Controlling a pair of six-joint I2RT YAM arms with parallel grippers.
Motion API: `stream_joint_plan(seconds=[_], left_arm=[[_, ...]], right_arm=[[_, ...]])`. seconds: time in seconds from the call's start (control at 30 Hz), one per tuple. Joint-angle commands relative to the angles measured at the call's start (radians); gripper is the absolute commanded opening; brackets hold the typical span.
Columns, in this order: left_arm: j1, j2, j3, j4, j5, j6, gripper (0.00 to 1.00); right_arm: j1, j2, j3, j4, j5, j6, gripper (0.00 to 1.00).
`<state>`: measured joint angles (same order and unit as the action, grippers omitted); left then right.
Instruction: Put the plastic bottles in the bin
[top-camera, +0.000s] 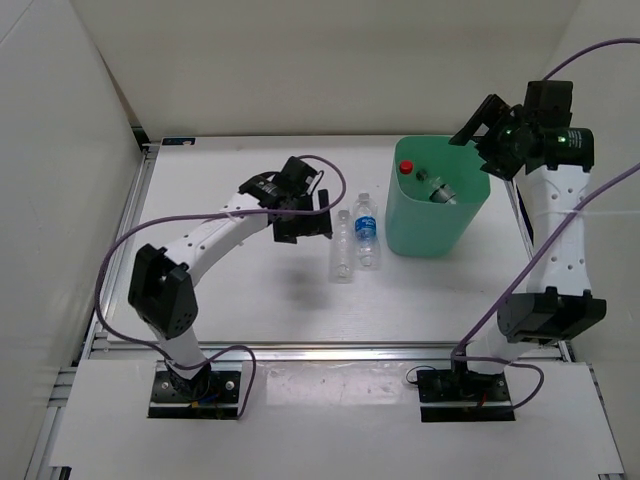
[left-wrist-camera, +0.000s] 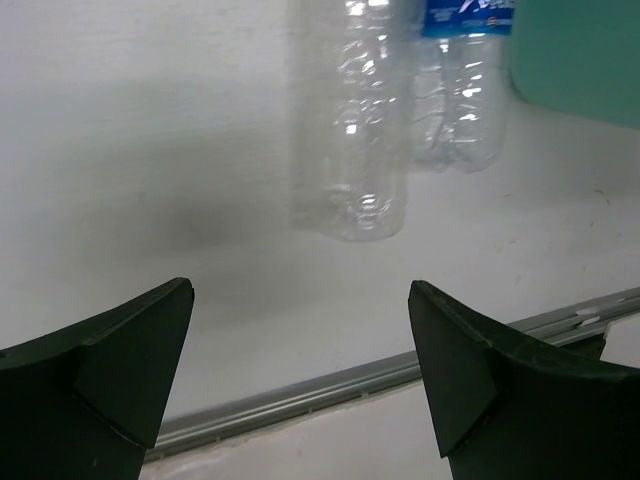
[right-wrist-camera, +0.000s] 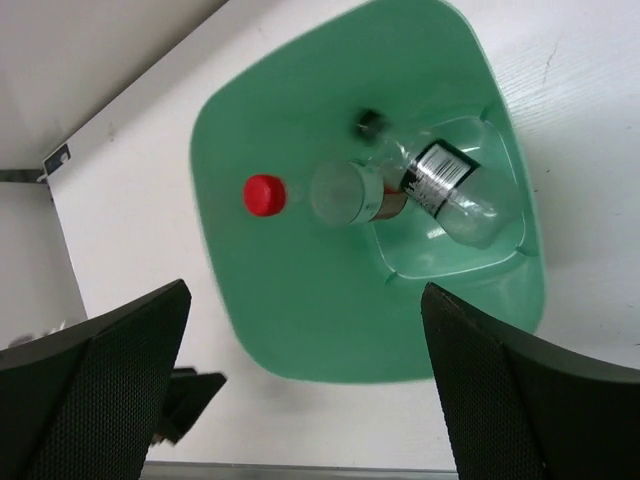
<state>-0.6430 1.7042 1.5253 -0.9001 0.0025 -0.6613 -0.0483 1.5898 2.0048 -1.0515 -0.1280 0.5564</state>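
Upper right, right fingers (right-wrist-camera: 110, 390) hung apart over the bin (right-wrist-camera: 300, 330), two bottles (right-wrist-camera: 440, 190) inside. Left fingers (left-wrist-camera: 110, 370), also apart, faced the unlabelled bottle (left-wrist-camera: 350, 150) centre-frame, seemingly for a grab.

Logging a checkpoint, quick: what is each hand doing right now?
Left hand: open, empty.
Right hand: open, empty, above the bin.

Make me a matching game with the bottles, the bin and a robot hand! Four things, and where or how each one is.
Things:
1. dark-label bottle
2. unlabelled bottle
3. right gripper
4. bin

Matches:
A. mint green
B. lying on the table
C. inside the bin
D. open, over the bin

Pairs: 1-C, 2-B, 3-D, 4-A
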Motion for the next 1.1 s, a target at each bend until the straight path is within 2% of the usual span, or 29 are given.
stream_joint_plan(seconds=[0.0,0.17,0.53,0.73,0.83,0.93,1.0,1.07], left_arm=[[-0.02,0.057,0.078,0.03,0.057,0.035,1.0],[-0.02,0.196,0.151,0.059,0.106,0.057,1.0],[-0.02,0.451,0.338,0.092,0.235,0.046,1.0],[-0.02,0.506,0.299,0.104,0.281,0.025,0.99],[-0.02,0.535,0.273,0.104,0.281,0.025,0.91],[-0.02,0.526,0.251,0.104,0.281,0.025,0.79],[0.003,0.488,0.251,0.104,0.249,0.016,0.65],[0.017,0.46,0.251,0.083,0.222,0.015,0.56]], right_arm=[[0.013,-0.129,0.023,0.008,0.002,-0.044,1.0],[0.004,-0.26,-0.084,-0.013,-0.033,-0.095,1.0],[-0.027,-0.321,-0.038,-0.165,-0.087,-0.173,1.0],[-0.036,-0.341,-0.051,-0.174,-0.096,-0.173,1.0],[-0.036,-0.341,-0.04,-0.185,-0.096,-0.173,1.0],[-0.036,-0.35,-0.04,-0.185,-0.087,-0.184,1.0],[-0.036,-0.36,-0.053,-0.185,-0.087,-0.184,1.0],[-0.036,-0.369,-0.073,-0.185,-0.087,-0.174,1.0]])
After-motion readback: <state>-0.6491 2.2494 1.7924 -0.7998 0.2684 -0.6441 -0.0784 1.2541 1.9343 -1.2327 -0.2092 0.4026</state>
